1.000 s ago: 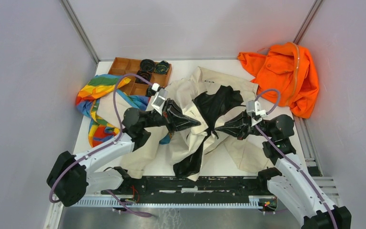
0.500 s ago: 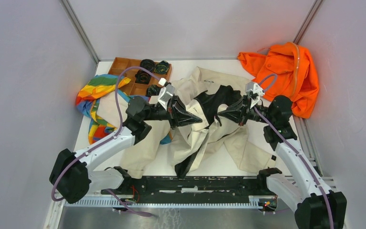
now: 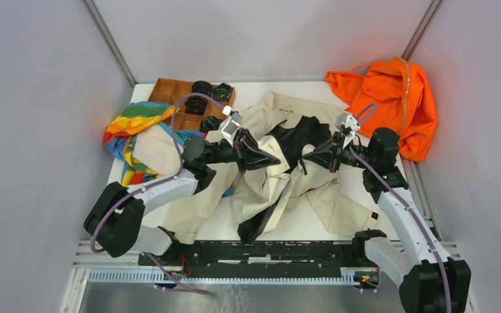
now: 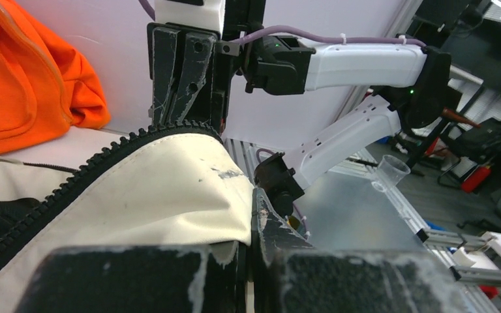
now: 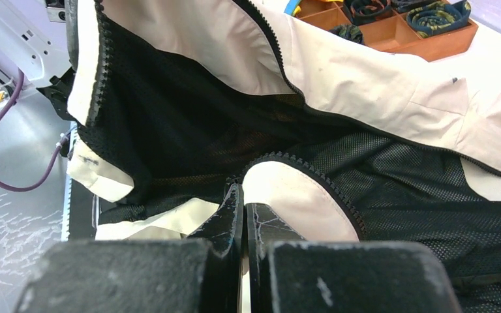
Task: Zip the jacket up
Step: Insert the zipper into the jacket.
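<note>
Pale grey walls boxed in a white table point(image 3: 319, 87). Well left of the left fingers point(image 3: 275, 160) lay a rainbow-striped cloth point(image 3: 130, 120), and behind them a wooden tray point(image 3: 165, 89) held dark rolled items. Those fingers were pressed together, pinching a cream front edge of the jacket point(image 3: 261, 192) beside its dark zipper teeth point(image 4: 104, 153). The jacket sprawled open on the table, below and between both sets of fingers, with its black lining showing and its front lifted where it was pinched. Just right of the left fingers, tips facing them, the right fingers point(image 3: 306, 158) were clamped on the other front edge, where cream fabric and black mesh lining folded at their tips. Far right of them, an orange garment point(image 3: 391, 98) lay bunched in the table's corner.
</note>
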Robot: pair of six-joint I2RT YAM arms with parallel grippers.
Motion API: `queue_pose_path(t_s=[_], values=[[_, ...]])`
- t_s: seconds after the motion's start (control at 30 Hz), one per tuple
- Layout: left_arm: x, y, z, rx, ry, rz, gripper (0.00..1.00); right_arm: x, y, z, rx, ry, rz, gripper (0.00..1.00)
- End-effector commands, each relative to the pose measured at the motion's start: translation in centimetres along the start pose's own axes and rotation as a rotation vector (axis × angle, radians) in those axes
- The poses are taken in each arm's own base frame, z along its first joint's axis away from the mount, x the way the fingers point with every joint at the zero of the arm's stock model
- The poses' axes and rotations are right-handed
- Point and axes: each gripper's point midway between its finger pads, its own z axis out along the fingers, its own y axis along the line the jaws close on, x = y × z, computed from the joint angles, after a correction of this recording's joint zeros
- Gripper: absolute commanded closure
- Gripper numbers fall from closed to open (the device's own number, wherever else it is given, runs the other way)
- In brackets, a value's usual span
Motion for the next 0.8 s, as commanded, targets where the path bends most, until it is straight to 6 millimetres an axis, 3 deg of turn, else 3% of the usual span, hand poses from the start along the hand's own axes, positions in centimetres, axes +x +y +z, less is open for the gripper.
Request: queue_pose_path(t_s=[0.0,0.33,0.5,0.77], values=[[-2.6,-1.2,0.4,0.046,-0.093,0.028,0.98,-0.5,-0.1,0.1,-0.026,-0.012,-0.050,1.00],[-0.1,1.5,-0.5,-0.077,-0.038,0.102,0.98,1.5,1.3,-0.5,-0.056,-0.013,-0.100,1.00],[0.1,1.3,-0.2,-0.047,-0.002,0.125,0.98,0.8,2.1,-0.7,-0.067,-0.044,-0.264,1.00],[-0.8,1.6,-0.7,-0.124,0.058,0.298,0.98,1.9,4.0,-1.0,-0.108,-0.025,-0.278,1.00]])
